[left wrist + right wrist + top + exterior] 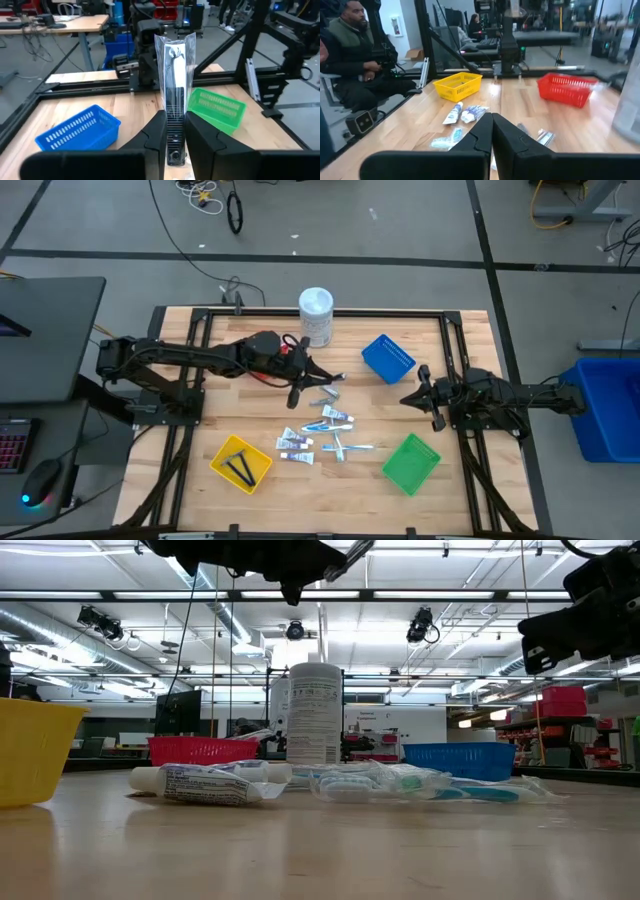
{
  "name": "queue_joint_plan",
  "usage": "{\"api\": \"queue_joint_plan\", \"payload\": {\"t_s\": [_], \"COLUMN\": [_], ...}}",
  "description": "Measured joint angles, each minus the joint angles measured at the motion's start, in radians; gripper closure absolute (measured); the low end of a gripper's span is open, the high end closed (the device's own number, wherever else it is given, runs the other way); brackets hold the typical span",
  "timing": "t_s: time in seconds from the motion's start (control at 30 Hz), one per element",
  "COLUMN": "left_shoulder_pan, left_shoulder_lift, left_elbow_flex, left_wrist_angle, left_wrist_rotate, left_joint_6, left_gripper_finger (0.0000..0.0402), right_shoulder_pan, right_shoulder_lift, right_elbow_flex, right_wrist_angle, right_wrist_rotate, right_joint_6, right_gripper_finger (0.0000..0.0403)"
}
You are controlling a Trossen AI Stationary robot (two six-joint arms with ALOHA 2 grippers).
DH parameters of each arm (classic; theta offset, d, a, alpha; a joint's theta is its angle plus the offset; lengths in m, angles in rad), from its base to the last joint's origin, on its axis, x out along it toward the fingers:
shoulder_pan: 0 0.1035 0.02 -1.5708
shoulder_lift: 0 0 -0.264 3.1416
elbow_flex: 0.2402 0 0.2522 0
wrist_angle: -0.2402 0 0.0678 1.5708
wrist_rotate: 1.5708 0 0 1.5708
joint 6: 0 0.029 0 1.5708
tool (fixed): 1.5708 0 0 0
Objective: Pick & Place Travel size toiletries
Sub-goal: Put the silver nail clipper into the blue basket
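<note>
From above, the left claw [318, 376] is hanging over the middle of the worktop [180, 480], just behind the heap of travel size toiletries [322, 432], but this view is not revealing what it is carrying. The left wrist view is settling that: the two fingers [156, 131] are clamping a clear packet [175, 75] with a shiny metal nail clipper inside, standing upright between them, with the blue basket [80, 131] and the green basket [216, 107] lying beyond on either side. The right claw [424, 392] is moving near the worktop's right edge between those two baskets; its own wrist view is showing the fingers [481, 131] pressed together with nothing between them, and a person [355, 55] sitting beyond the worktop's edge. That view is also catching the red basket [567, 89], which the left arm is covering from above. The overhead picture alone is showing two thin black pieces [240, 469] lying in the yellow basket [241, 463]. The low view is showing the tubes [205, 783] and wrapped sticks [420, 783] resting flat in front of the tall white container [314, 712].
</note>
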Motion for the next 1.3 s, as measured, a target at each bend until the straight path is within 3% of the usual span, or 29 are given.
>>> {"api": "queue_joint_plan", "payload": {"t_s": [0.23,0.47,0.7,0.97,1.3], "left_shoulder_pan": [0.0,0.0,0.0,0.0,0.001], "left_shoulder_lift": [-0.006,-0.006,-0.006,-0.006,-0.005], "left_elbow_flex": [0.001,0.001,0.001,0.001,0.013], "left_wrist_angle": [-0.003,-0.002,-0.001,0.008,0.041], "left_wrist_rotate": [-0.001,-0.019,-0.023,-0.024,-0.023], "left_joint_6": [-0.027,-0.047,-0.056,-0.058,-0.07], "left_gripper_finger": [0.0341,0.034,0.0341,0.0339,0.0339], "right_shoulder_pan": [0.0,0.0,0.0,0.0,0.0], "right_shoulder_lift": [-0.001,0.0,0.002,0.064,0.233], "right_elbow_flex": [0.0,0.0,0.0,0.0,0.124], "right_wrist_angle": [0.113,0.138,0.251,0.398,0.398], "right_wrist_rotate": [0.057,0.262,0.363,0.429,0.426], "right_joint_6": [-0.071,0.085,0.129,0.104,0.052], "right_gripper_finger": [0.039,0.0391,0.0394,0.0395,0.0395]}}
